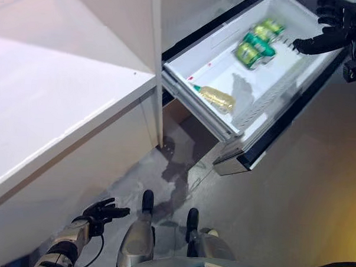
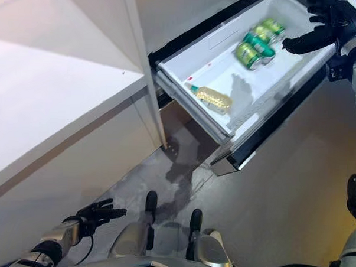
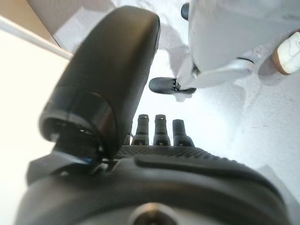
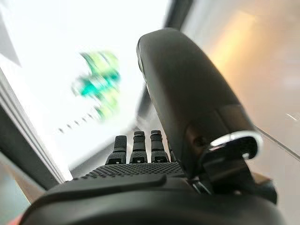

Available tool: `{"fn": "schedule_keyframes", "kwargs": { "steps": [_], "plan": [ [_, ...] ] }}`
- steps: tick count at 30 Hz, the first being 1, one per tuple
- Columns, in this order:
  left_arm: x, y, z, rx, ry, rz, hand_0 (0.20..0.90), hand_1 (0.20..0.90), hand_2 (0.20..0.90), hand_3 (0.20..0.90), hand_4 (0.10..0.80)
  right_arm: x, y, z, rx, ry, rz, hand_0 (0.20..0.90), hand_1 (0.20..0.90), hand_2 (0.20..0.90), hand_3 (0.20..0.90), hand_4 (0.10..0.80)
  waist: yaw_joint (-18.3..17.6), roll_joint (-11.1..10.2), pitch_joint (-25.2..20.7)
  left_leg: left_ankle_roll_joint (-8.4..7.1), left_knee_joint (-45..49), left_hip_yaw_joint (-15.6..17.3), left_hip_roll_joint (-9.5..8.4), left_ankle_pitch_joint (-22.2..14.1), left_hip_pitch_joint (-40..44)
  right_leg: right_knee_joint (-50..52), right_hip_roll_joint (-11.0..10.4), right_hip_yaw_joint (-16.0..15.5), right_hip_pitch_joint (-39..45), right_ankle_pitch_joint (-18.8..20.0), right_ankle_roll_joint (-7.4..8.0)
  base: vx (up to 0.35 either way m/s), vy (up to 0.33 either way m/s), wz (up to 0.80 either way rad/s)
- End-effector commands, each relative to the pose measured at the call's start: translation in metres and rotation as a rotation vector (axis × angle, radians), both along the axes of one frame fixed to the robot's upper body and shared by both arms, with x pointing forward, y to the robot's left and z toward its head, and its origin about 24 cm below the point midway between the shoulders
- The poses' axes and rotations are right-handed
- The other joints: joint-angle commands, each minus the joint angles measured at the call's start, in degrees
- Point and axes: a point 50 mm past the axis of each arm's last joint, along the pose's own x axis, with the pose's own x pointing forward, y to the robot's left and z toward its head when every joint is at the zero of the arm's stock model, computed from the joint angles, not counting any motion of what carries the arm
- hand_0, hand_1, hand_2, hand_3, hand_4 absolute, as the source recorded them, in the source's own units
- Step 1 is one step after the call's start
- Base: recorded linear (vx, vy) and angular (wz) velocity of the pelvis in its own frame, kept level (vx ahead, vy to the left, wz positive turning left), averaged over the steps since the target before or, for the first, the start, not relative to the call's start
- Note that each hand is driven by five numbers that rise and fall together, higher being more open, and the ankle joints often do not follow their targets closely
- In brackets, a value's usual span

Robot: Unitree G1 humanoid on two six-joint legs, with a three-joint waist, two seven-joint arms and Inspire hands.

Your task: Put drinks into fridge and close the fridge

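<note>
1. Low by the floor, your left robot hand (image 1: 102, 213) hangs idle with fingers spread, holding nothing.
2. Your right robot hand (image 1: 330, 32) is open over the pulled-out fridge drawer (image 1: 187, 66), empty.
3. Green cans (image 1: 257, 41) and a bottle (image 1: 215, 98) already lie inside (loose, on their sides).
4. A hard shove shut could roll them or catch a fingertip.

Fridge drawer (image 1: 187, 66) pulled out, open from above. Green cans (image 1: 257, 41) clustered at far end, bottle (image 1: 217, 98) lying near front wall; bare white floor between them. Right hand (image 1: 330, 31) with fingers spread above drawer's far corner. White counter (image 1: 55, 98) blocks drawer's left side. Floor below drawer free.
</note>
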Motion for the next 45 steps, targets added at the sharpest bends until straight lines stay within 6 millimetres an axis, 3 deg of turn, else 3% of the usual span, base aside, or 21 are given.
{"fn": "schedule_keyframes", "kwargs": {
  "steps": [1, 5, 8, 14, 18, 23, 26, 29, 34, 42, 45],
  "plan": [
    [-0.054, 0.002, -0.021, 0.016, 0.167, -0.007, 0.900, 0.900, 0.900, 0.900, 0.800, -0.025, 0.004, 0.012, -0.062, -0.235, -0.020, 0.900, 0.900, 0.900, 0.900, 0.800, -2.1, 1.5, -13.1, 2.07, 0.1, 1.2, -3.21, -11.0, 4.5, 0.7, 2.7, 2.0, -3.7, 0.3, 1.90, 0.033, 0.066, -0.18],
    [-0.062, -0.002, -0.026, 0.002, 0.182, 0.015, 0.900, 0.900, 0.900, 0.900, 0.800, -0.047, 0.010, 0.003, -0.042, -0.382, 0.006, 0.900, 0.900, 0.900, 0.900, 0.800, -3.9, 2.3, -14.0, 2.22, 0.1, 1.9, -3.18, -11.8, 5.6, 0.5, 2.7, 2.9, -3.0, -0.1, 1.96, 0.017, 0.038, -0.16],
    [-0.073, -0.008, -0.030, -0.013, 0.203, 0.038, 0.900, 0.900, 0.900, 0.900, 0.800, -0.070, 0.007, -0.018, -0.029, -0.420, 0.009, 0.900, 0.900, 0.900, 0.900, 0.800, -5.8, 3.1, -14.6, 2.34, 0.1, 2.4, -3.23, -12.4, 6.5, 0.7, 2.7, 3.7, -2.5, -0.5, 1.92, 0.019, 0.027, -0.16],
    [-0.088, -0.008, -0.034, -0.019, 0.236, 0.087, 0.900, 0.900, 0.900, 0.900, 0.800, -0.096, -0.018, -0.065, 0.026, -0.302, -0.069, 0.900, 0.900, 0.900, 0.900, 0.800, -8.1, 3.9, -14.0, 2.91, 0.6, 3.4, -3.30, -13.4, 8.4, 3.3, 2.5, 5.2, -1.8, -2.1, 1.50, 0.064, -0.006, -0.18],
    [-0.100, -0.008, -0.036, -0.020, 0.263, 0.117, 0.900, 0.900, 0.900, 0.900, 0.800, -0.110, -0.041, -0.101, 0.097, -0.187, -0.161, 0.900, 0.900, 0.900, 0.900, 0.800, -9.7, 4.5, -11.9, 3.61, 6.1, 4.3, -3.60, -15.5, 8.0, 8.5, 2.3, 6.1, -2.6, -4.2, 0.41, 0.091, -0.011, -0.14],
    [-0.097, -0.011, -0.037, -0.033, 0.260, 0.110, 0.900, 0.900, 0.900, 0.900, 0.800, -0.117, -0.054, -0.130, 0.159, -0.094, -0.223, 0.900, 0.900, 0.900, 0.900, 0.800, -11.0, 5.0, -8.2, 4.12, 13.3, 4.1, -4.28, -17.5, 5.2, 14.7, 1.9, 5.6, -5.1, -6.4, -0.82, 0.061, 0.020, -0.05],
    [-0.079, -0.014, -0.035, -0.041, 0.216, 0.098, 0.900, 0.900, 0.900, 0.900, 0.800, -0.110, -0.054, -0.142, 0.211, -0.064, -0.231, 0.900, 0.900, 0.900, 0.900, 0.800, -11.3, 5.3, -5.2, 4.56, 17.0, 4.2, -4.59, -18.3, 1.5, 18.2, 1.6, 5.5, -8.5, -7.5, -1.56, -0.134, 0.020, 0.02],
    [-0.043, -0.013, -0.025, -0.034, 0.111, 0.093, 0.900, 0.900, 0.900, 0.900, 0.800, -0.093, -0.040, -0.146, 0.258, -0.097, -0.194, 0.900, 0.900, 0.900, 0.900, 0.800, -11.4, 5.4, 0.5, 4.85, 22.8, 4.3, -4.38, -18.6, -5.3, 23.4, 1.6, 5.5, -14.7, -8.1, -2.78, -0.304, -0.011, -0.04],
    [-0.014, -0.011, -0.014, -0.001, 0.017, 0.108, 0.900, 0.900, 0.900, 0.900, 0.800, -0.075, -0.019, -0.155, 0.302, -0.091, -0.111, 0.900, 0.900, 0.900, 0.900, 0.800, -10.7, 5.1, 4.8, 5.28, 29.1, 3.7, -4.10, -19.5, -11.4, 29.9, 1.6, 4.6, -19.8, -9.8, -4.28, -0.143, -0.050, 0.01],
    [0.013, -0.011, -0.003, 0.066, -0.017, 0.119, 0.900, 0.900, 0.900, 0.900, 0.800, -0.042, 0.014, -0.165, 0.321, -0.008, 0.050, 0.900, 0.900, 0.900, 0.900, 0.800, -8.4, 4.9, 7.5, 5.66, 37.3, 1.5, -4.89, -22.5, -16.5, 37.2, 0.8, 2.5, -22.6, -13.1, -5.86, -0.009, -0.047, 0.11],
    [0.024, -0.014, 0.001, 0.079, -0.028, 0.104, 0.900, 0.900, 0.900, 0.900, 0.800, -0.025, 0.033, -0.158, 0.262, 0.006, 0.123, 0.900, 0.900, 0.900, 0.900, 0.800, -7.1, 5.4, 8.6, 5.63, 38.4, 0.6, -5.23, -22.4, -17.5, 39.0, 0.4, 1.9, -23.5, -13.6, -6.28, 0.018, -0.036, 0.15]
  ]
}}
